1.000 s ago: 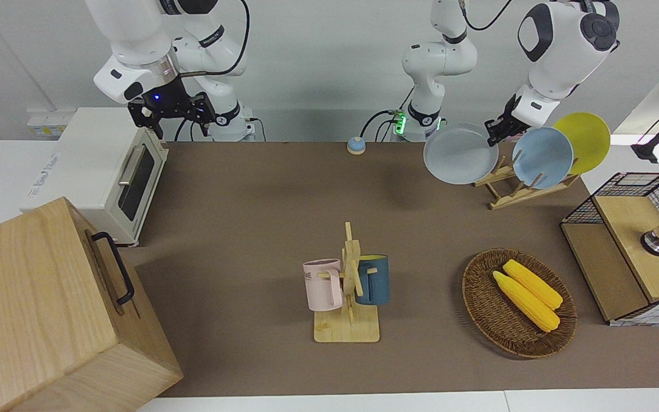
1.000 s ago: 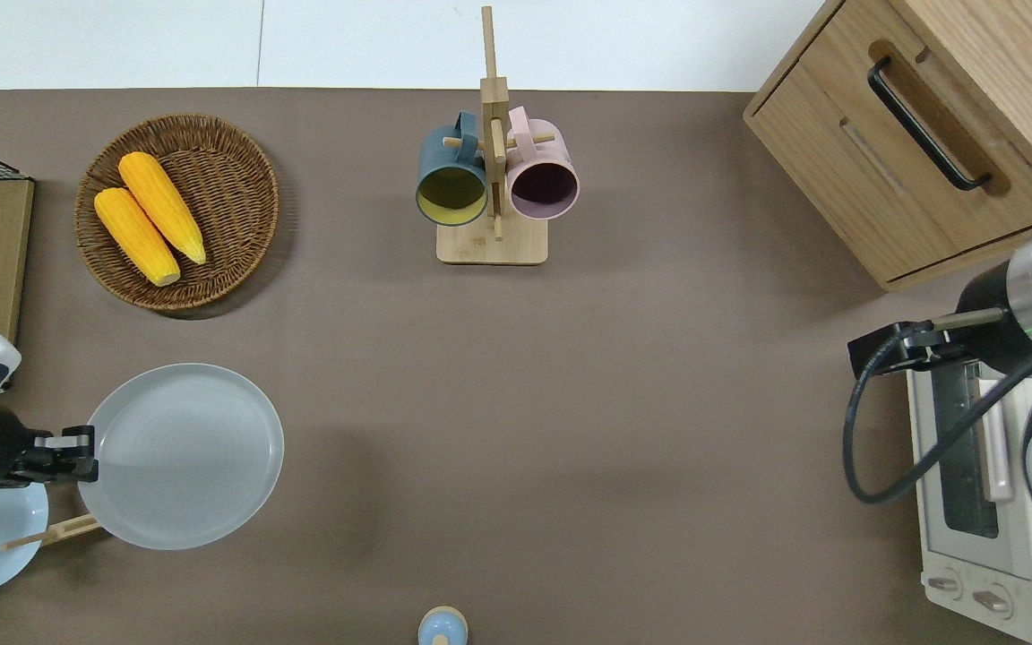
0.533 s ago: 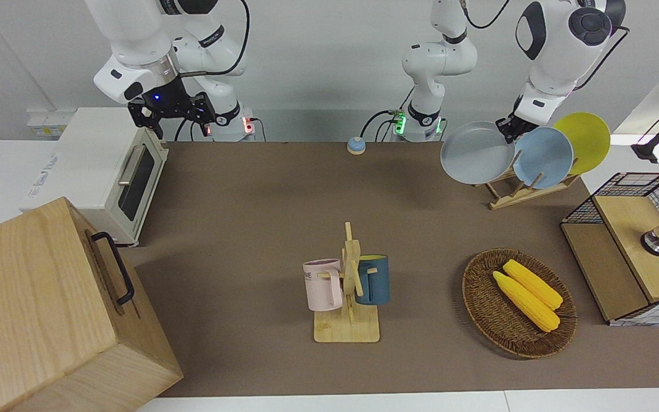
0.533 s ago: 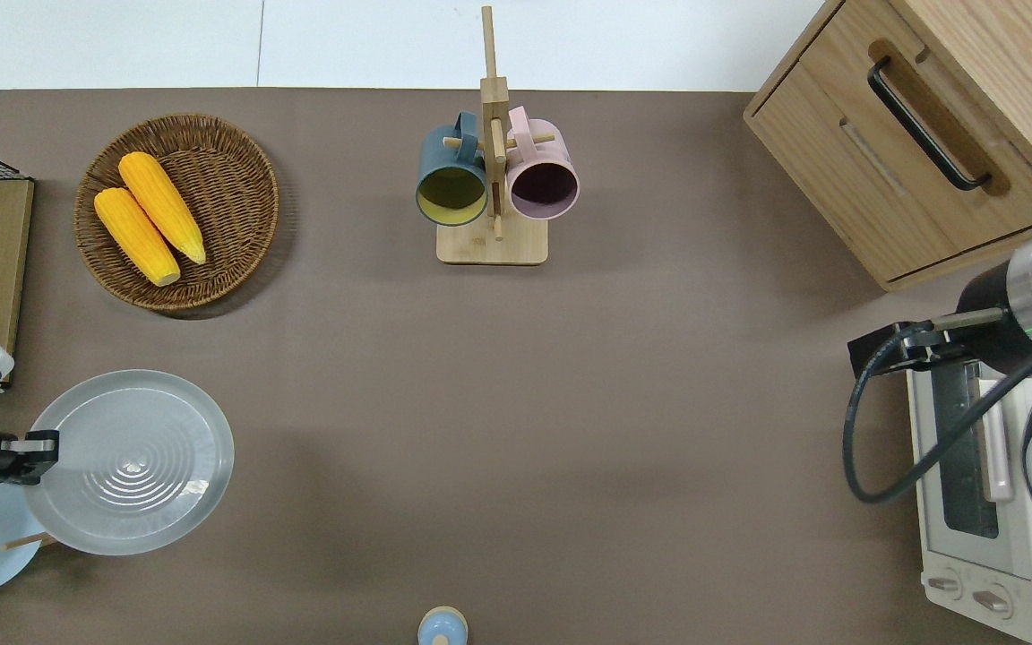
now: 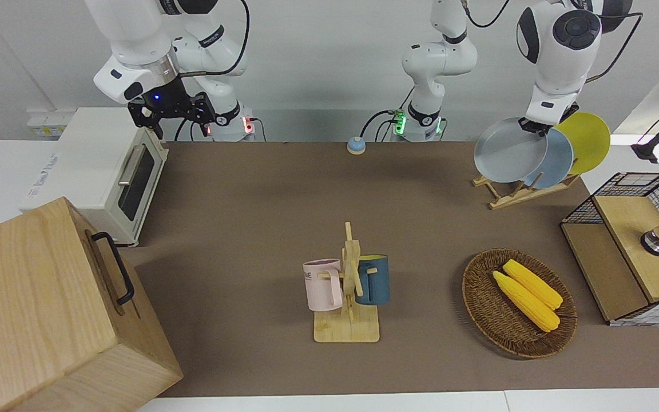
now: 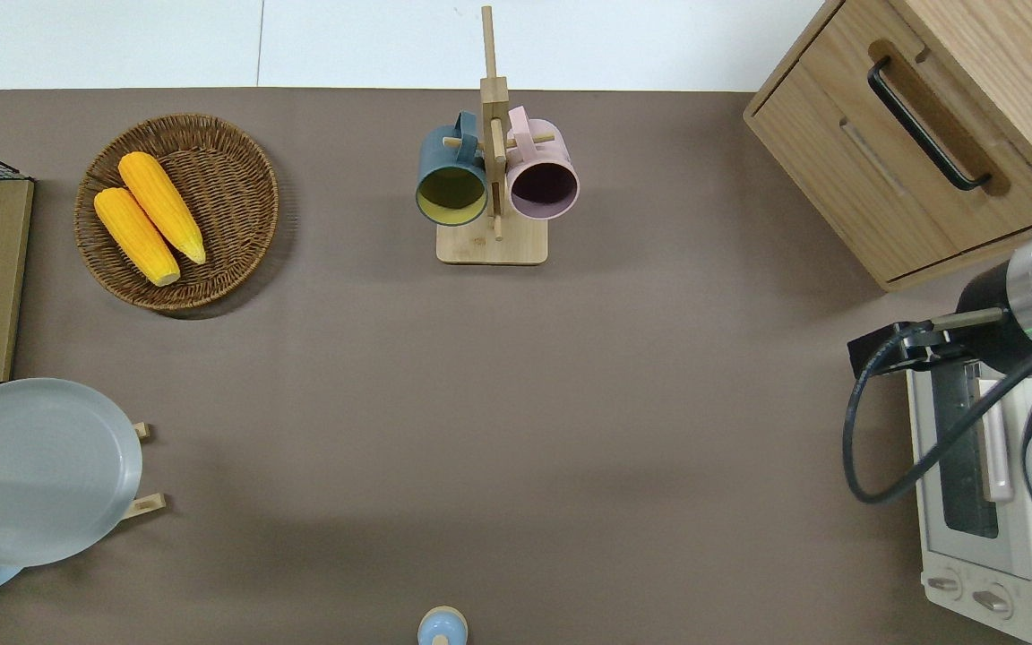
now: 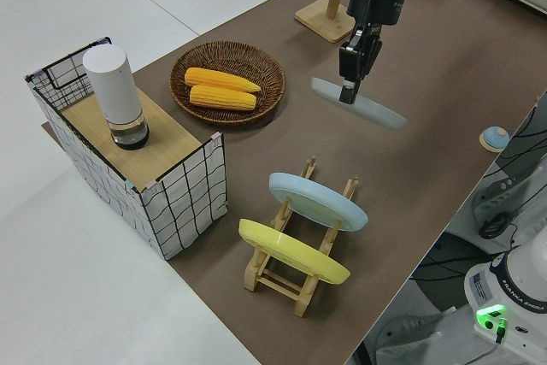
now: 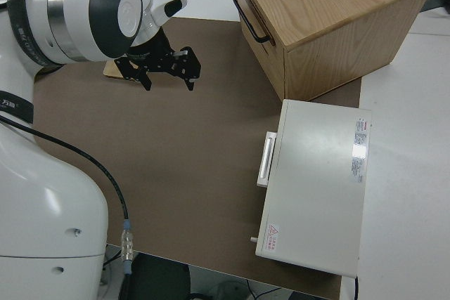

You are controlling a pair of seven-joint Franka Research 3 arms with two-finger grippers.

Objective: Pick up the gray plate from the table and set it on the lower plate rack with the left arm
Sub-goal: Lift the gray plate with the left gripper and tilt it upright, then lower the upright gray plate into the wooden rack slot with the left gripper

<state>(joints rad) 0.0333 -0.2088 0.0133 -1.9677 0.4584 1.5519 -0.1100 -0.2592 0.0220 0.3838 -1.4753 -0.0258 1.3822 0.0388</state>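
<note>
The gray plate (image 5: 509,150) has swung over the lower plate rack (image 5: 507,191) at the table's left-arm end, pinched by the left gripper (image 7: 348,90). Transport step; next calls for tilting it into a free slot.

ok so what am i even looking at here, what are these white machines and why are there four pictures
These are two white robot arms at a brown table, photographed at one moment from four cameras: one across the table facing the robots, one straight down, one at the left arm's end, one beside the right arm.

The left gripper is shut on the rim of a gray plate, carried in the air over the end of a small wooden plate rack. The rack already holds a blue plate and a yellow plate. The right gripper is open; that arm is parked.

Also on the table: a basket with two corn cobs, a mug stand with a pink and a blue mug, a toaster oven, a wooden cabinet and a wire-sided box.
</note>
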